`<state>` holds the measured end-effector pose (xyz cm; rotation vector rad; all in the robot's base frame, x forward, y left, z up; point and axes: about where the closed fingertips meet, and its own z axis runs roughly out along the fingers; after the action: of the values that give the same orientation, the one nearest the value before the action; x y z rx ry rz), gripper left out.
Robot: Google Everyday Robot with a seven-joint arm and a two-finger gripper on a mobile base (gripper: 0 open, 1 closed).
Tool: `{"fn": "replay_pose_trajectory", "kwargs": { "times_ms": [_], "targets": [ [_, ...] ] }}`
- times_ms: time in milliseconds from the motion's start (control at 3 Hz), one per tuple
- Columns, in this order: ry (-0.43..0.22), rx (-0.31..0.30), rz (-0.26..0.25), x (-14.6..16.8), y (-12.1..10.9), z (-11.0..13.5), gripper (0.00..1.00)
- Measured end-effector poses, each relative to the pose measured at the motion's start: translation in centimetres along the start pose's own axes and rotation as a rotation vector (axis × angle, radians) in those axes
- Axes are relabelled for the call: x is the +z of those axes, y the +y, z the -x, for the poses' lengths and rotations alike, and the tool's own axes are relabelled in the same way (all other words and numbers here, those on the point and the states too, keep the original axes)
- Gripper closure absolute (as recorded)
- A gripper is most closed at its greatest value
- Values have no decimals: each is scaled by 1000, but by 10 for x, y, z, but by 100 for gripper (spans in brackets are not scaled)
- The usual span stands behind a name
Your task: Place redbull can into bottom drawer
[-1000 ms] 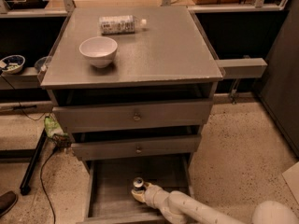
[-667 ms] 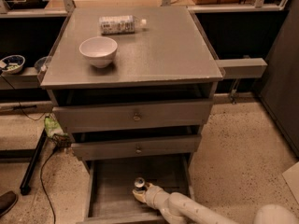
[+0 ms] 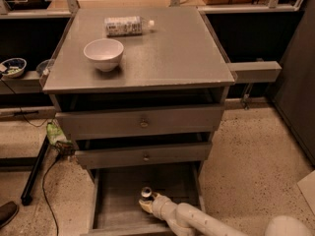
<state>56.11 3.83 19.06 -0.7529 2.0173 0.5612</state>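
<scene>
**Can held over open bottom drawer, tool at its base**

A grey three-drawer cabinet [image 3: 216, 95] stands on a speckled floor [image 3: 251, 166], seen from above and in front. Its flat tabletop [image 3: 172, 58] carries two things. One is a clear plastic bottle [image 3: 125, 25] with a white cap, lying on its side near the back edge. The other is a white bowl [image 3: 104, 54], upright nearer the front left and well apart from the bottle.

The top drawer [image 3: 98, 124] and the middle drawer [image 3: 113, 157] each show a small round knob. Both stand slightly forward of the frame.

Below them the bottom drawer [image 3: 115, 193] is pulled far out, its plain grey floor open to view. The robot's pale arm [image 3: 206, 222] reaches into it from the lower right.

The tool [image 3: 146, 204] sits over the drawer floor near the front, close to the middle. It is against the lower part of the redbull can [image 3: 146, 192].

The can is held upright over the drawer, its shiny top facing up. It is apart from both side walls.

The tool is clamped on the can.
</scene>
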Motion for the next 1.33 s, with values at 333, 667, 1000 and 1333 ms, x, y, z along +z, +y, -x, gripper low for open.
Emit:
{"fn": "replay_pose_trajectory", "kwargs": {
  "times_ms": [333,667,1000,1333],
  "targets": [
    [-12,-17,-19,7,-8,6,100],
    [-24,-33,-31,10,-14,12,100],
    [-40,-48,-45,16,-25,21,100],
    [-53,-58,-71,24,-38,26,100]
  ]
}}
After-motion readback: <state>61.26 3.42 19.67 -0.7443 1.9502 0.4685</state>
